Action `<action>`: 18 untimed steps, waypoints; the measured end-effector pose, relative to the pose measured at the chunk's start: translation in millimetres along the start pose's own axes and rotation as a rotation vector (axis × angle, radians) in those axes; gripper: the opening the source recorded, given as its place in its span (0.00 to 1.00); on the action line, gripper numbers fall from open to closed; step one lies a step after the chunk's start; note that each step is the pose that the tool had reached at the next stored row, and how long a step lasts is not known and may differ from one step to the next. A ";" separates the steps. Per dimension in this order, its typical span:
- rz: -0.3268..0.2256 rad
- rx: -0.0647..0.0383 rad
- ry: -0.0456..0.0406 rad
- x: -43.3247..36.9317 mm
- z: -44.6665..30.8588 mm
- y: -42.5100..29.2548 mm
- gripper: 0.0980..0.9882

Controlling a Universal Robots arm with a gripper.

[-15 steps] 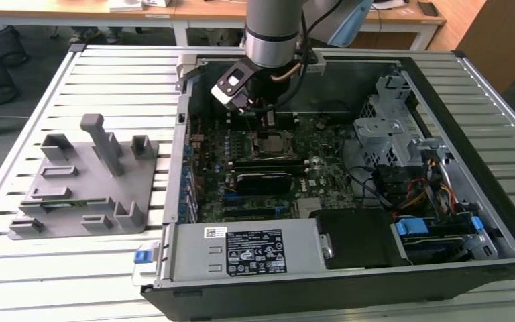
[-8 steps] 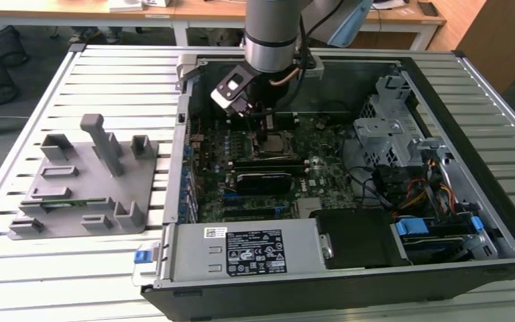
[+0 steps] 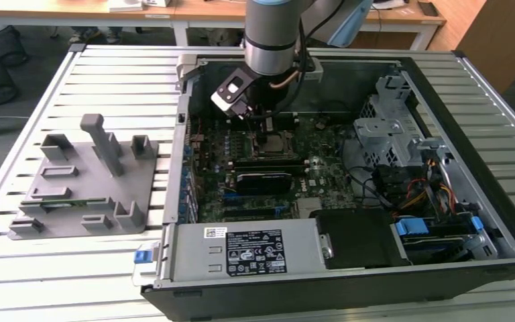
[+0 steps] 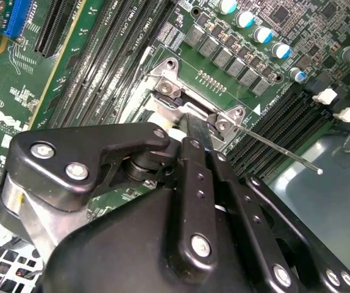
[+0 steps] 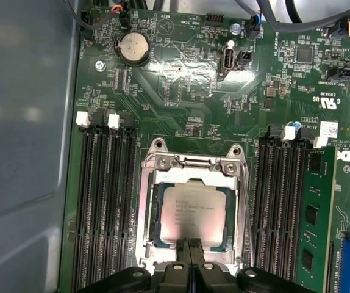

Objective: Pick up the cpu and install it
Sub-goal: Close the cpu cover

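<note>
The cpu (image 5: 193, 212), a flat square chip with a shiny silver-grey top, lies flat inside the metal-framed socket (image 5: 147, 210) on the green motherboard. In the exterior view the cpu (image 3: 278, 143) sits in the middle of the open computer case, just below the arm's wrist. My gripper (image 5: 191, 245) hangs over the near edge of the chip with its two black fingers pressed together and nothing between them. I cannot tell whether the tips touch the chip. In the second wrist view the gripper (image 4: 194, 125) points down at the socket frame (image 4: 169, 91), and its body hides the chip.
Memory slots (image 5: 105, 201) flank the socket, one holding a green module (image 5: 312, 226). A thin socket lever (image 4: 278, 146) sticks out sideways. The case holds a drive cage (image 3: 391, 127), cables and a power supply (image 3: 239, 248). Grey fixture blocks (image 3: 88, 174) stand on the slatted table at the exterior view's left.
</note>
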State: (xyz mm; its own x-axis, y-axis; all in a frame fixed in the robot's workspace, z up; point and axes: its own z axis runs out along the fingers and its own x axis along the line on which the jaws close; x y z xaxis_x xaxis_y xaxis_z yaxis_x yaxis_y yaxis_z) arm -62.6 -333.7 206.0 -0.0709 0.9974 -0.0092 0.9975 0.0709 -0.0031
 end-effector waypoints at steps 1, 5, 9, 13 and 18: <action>0.000 0.000 0.0000 0.0 0.6 0.0 0.01; 0.000 0.000 -0.0001 0.1 2.7 0.0 0.01; 0.000 0.000 0.0000 0.2 4.7 0.0 0.01; 0.000 0.000 0.0000 0.2 6.5 0.0 0.01; 0.000 0.000 -0.0004 0.1 7.7 0.0 0.01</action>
State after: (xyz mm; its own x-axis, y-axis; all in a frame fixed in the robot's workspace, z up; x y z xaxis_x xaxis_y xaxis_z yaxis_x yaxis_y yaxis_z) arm -62.7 -333.6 198.3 -0.0708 0.9974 -0.0096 0.9975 0.0708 -0.0035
